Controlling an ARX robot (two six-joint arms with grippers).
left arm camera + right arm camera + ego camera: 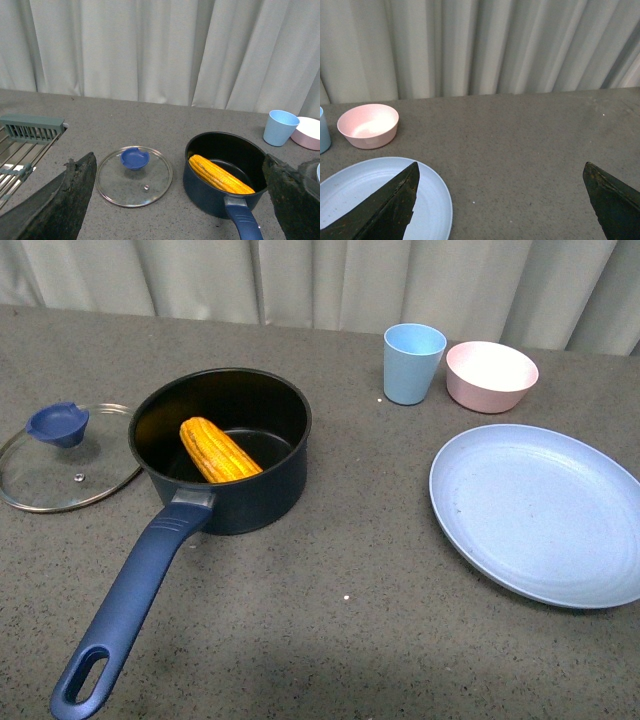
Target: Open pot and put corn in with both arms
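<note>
The dark navy pot (262, 492) stands uncovered left of the table's middle, its long blue handle (128, 612) pointing toward the front edge. The yellow-orange corn (218, 450) lies slanted inside it, also seen as corn (220, 175) in the pot (210, 197) from the left wrist. The glass lid (62, 455) with a blue knob lies flat on the table left of the pot. No arm shows in the front view. My left gripper (180, 200) is open, held back from lid and pot. My right gripper (502, 202) is open over bare table beside the plate.
A light blue cup (412, 362) and a pink bowl (491, 375) stand at the back right. A large pale blue plate (545, 510) lies on the right. A grey dish rack (25, 145) sits left of the lid. Curtains hang behind the table.
</note>
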